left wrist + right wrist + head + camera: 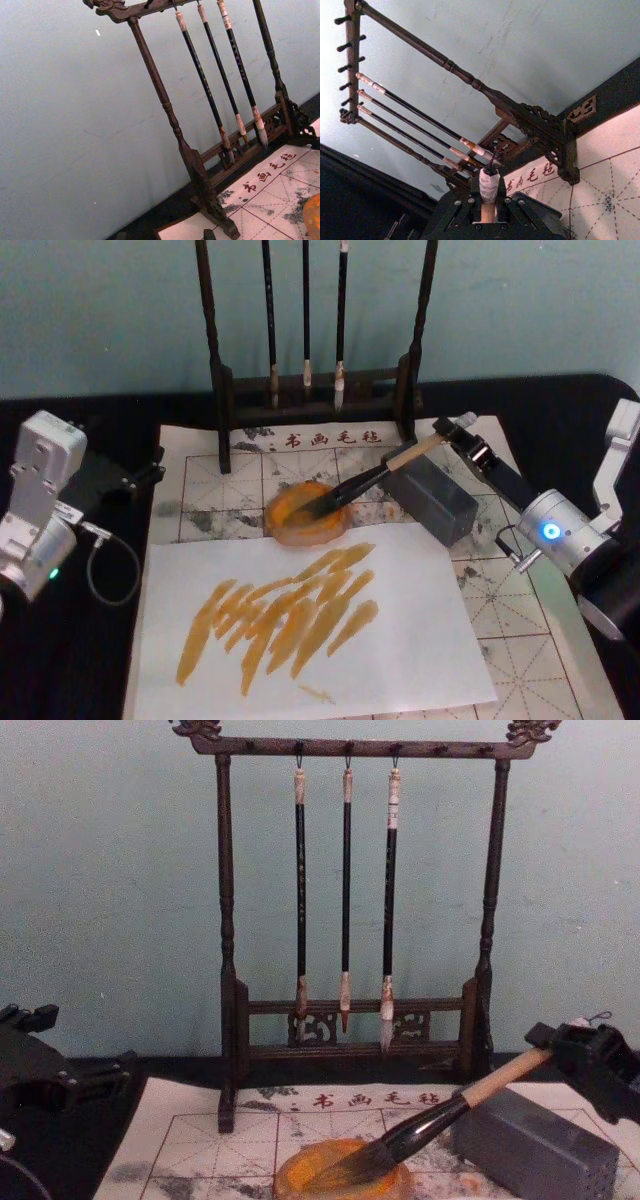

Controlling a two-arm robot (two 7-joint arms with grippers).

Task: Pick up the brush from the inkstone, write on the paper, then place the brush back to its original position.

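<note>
1. Right claw (452,430) is clenched on the upper end of the brush (372,477). In the right wrist view the whitish cap sits between its fingers.
2. The brush is tilted, its dark tip resting in the orange inkstone (338,530). The handle rises toward the robot's right, close by a grey block (438,500).
3. The inkstone stands on the paper (520,610), at the far edge of a white sheet (410,640) streaked with orange strokes.
4. Left claw (135,478) is idle over the dark tabletop (560,410), left of the paper. It is released.
5. A rack (215,370) with three thin brushes (306,320) stands on the paper's far edge.
</note>
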